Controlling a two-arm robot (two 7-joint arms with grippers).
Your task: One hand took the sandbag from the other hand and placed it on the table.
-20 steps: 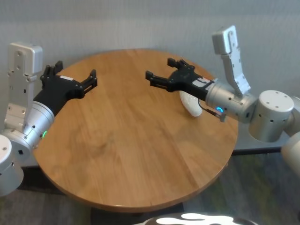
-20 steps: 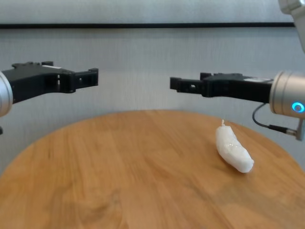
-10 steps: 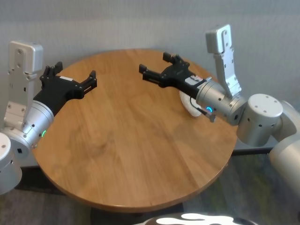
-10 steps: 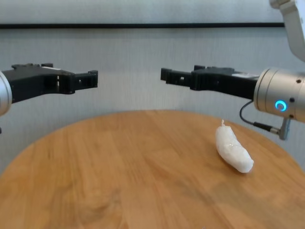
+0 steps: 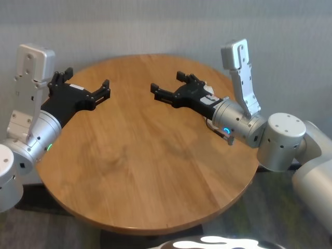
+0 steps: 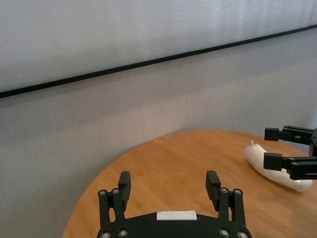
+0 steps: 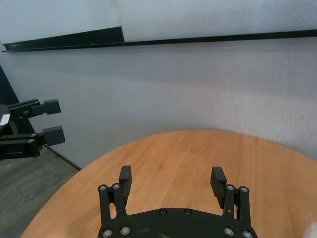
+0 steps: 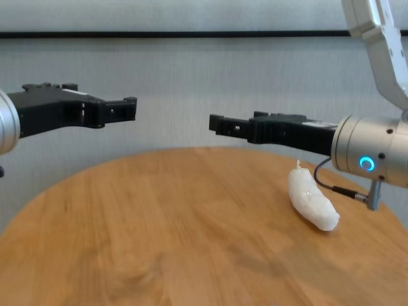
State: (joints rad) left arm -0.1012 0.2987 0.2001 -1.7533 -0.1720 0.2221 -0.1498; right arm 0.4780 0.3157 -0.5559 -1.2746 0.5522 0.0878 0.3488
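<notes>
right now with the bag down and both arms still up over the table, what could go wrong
1. The sandbag lies on the table directly under the right gripper arm; a low sweep could drag it toward the nearby edge.
2. The left gripper and the right one face each other, jaws open, above the table; advancing either risks contact.

Left pincer (image 5: 101, 89) and right pincer (image 5: 165, 89) both spread, empty, level, facing each other
</notes>
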